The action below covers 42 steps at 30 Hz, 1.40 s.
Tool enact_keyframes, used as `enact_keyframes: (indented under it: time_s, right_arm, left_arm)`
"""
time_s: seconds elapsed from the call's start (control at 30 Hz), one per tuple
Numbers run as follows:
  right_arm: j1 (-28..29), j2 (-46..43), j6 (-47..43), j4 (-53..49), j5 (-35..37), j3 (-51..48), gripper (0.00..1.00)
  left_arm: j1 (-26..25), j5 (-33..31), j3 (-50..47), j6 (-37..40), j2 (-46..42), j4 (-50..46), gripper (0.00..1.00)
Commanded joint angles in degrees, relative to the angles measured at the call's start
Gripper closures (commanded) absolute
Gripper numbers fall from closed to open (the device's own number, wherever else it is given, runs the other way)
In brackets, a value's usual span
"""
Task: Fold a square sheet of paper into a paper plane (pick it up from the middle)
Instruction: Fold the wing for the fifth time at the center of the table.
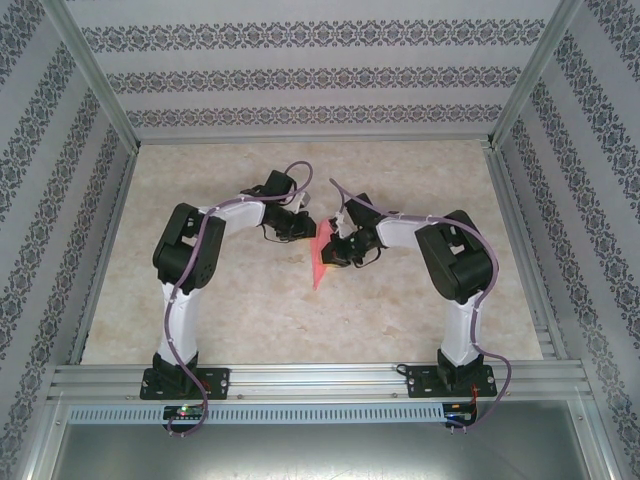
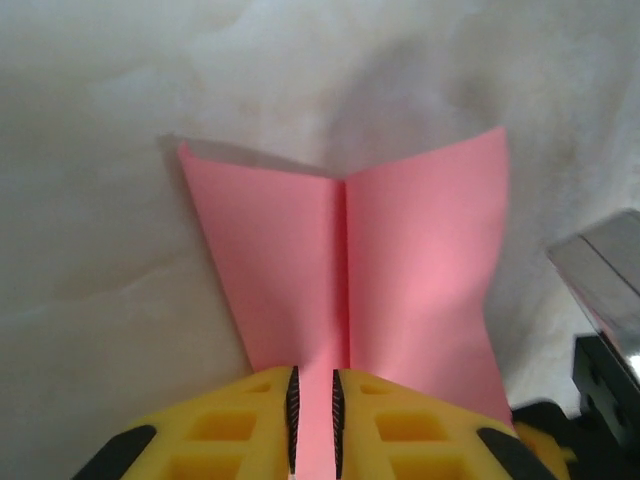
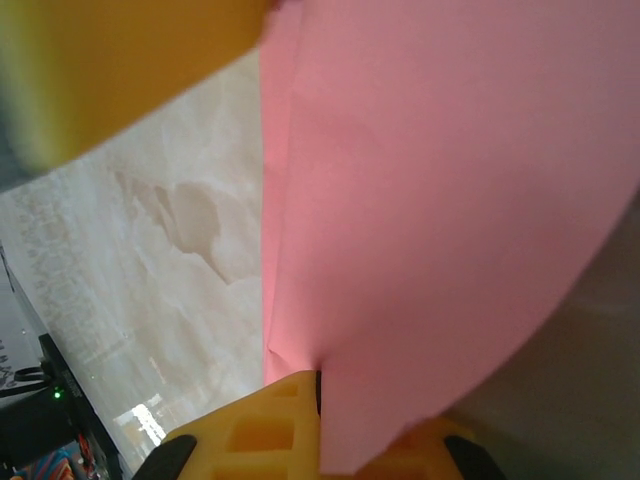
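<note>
The pink sheet of paper [image 1: 322, 262] is folded and held up over the table between the two arms, tapering to a point toward the near side. In the left wrist view the paper [image 2: 410, 260] shows a centre crease with a flap spreading to each side. My left gripper [image 2: 315, 425] stands open by a narrow gap, the crease running down into that gap. My right gripper [image 3: 335, 405] is shut on the lower edge of the paper [image 3: 440, 200], which hides most of one finger. From above, the left gripper [image 1: 306, 228] and right gripper [image 1: 337, 250] nearly meet at the sheet.
The marbled beige table [image 1: 240, 310] lies under both arms. Aluminium rails [image 1: 300, 378] and patterned walls [image 1: 300, 75] frame it. The blurred yellow left finger [image 3: 110, 70] fills the top-left corner of the right wrist view. Part of the right arm's grey body [image 2: 605, 285] shows at the left wrist view's right edge.
</note>
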Motion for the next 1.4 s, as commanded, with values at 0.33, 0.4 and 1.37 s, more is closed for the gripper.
enact_keyframes:
  time_s: [0.33,0.4,1.37]
  right_arm:
    - [3.35,-4.27,7.79,6.70,1.75,-2.92,1.00]
    - [3.34,-4.50,7.52,6.85,1.53,-2.89,1.00]
    - [1.11,1.00,-8.80,-1.78,2.19,0.81,1.00]
  left_arm:
    - [0.66,4.54,3.45,1.77,4.82,1.00,0.94]
    - [0.66,5.65,4.48,2.13,5.54,0.93,0.95]
    - [0.51,9.73,10.82,7.53,8.85,-5.35,0.97]
